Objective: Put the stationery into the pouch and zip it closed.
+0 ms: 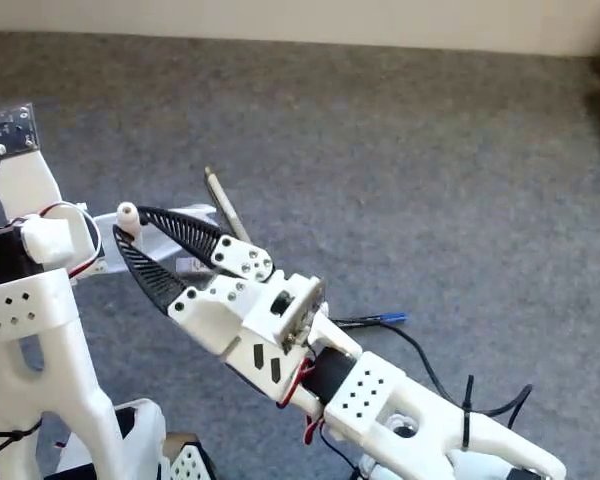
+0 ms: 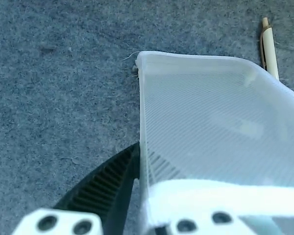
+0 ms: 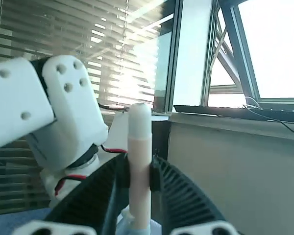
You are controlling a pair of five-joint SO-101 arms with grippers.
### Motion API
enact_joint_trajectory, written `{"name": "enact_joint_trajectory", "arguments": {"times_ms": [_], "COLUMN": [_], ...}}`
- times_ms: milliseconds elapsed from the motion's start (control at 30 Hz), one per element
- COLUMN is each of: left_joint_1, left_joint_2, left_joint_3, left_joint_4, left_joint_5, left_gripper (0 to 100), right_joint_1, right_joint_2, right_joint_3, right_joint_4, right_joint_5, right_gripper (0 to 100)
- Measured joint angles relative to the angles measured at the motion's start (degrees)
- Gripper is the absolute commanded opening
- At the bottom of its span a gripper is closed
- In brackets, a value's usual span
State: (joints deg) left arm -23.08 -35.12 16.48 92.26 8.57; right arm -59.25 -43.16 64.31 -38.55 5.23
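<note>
Item: pouch (image 2: pixel 210 122), translucent white mesh, held up off the grey counter (image 2: pixel 59 73) with one corner uppermost. Left gripper (image 2: pixel 139 169): fingers clenched on the pouch's side edge, one black ribbed tip against the outside of the mesh, the other behind it. Item: cream pen (image 2: pixel 268 49), lying flat on the counter just beside the pouch's far edge; in the high view it (image 1: pixel 224 208) lies just beyond the right gripper. Right gripper (image 3: pixel 138 171): fingers (image 3: pixel 181 196) clamped on a white stick (image 3: pixel 138 156) of stationery, rounded end up, standing upright between them in the right wrist view. In the high view this gripper (image 1: pixel 130 222) reaches in from the lower right, close in front of the left arm (image 1: pixel 40 300), with the stick's tip (image 1: pixel 127 212) showing at its fingertips. Sundries: blue-tipped pen and black cable (image 1: pixel 380 319) on the counter beside the right arm; slatted blinds (image 3: pixel 88 49) and a window (image 3: pixel 264 49) behind.
</note>
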Motion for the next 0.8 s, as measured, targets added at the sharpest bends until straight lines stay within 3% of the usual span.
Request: {"name": "enact_joint_trajectory", "arguments": {"times_ms": [267,467,800], "left_joint_1": [0.0,0.0,0.0], "left_joint_2": [0.0,0.0,0.1], "left_joint_3": [0.0,0.0,0.0], "left_joint_4": [0.0,0.0,0.0], "left_joint_5": [0.0,0.0,0.0], "left_gripper": [0,0,0], "right_joint_1": [-0.4,-0.5,-0.8], "right_joint_2": [0.0,0.0,0.0], "right_joint_3": [2.2,3.3,3.9], "right_joint_4": [-0.1,0.1,0.4], "right_joint_5": [0.0,0.0,0.0], "right_gripper": [2.5,19.7,19.7]}}
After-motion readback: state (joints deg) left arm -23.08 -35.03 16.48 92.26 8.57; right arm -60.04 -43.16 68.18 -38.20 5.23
